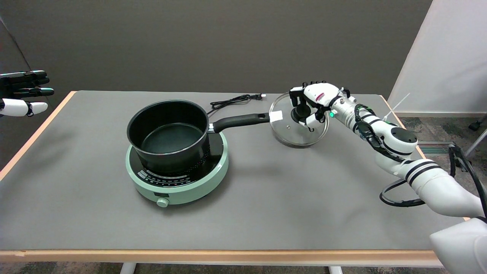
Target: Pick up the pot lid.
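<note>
The glass pot lid (289,131), steel-rimmed with a black knob (301,112) and a white tag, is tilted up on the table's right side, its lower rim close to or on the grey mat. My right hand (312,102) reaches in from the right and grips the knob, fingers curled over it from above. The black pot (169,133) stands uncovered on the mint-green cooker (179,182) at centre left, its handle (237,121) pointing right toward the lid.
A black power cord (234,101) lies behind the pot handle, near the table's (76,213) far edge. My idle left hand (23,93) hangs in the air at the upper left. A white panel stands beyond the table at the right.
</note>
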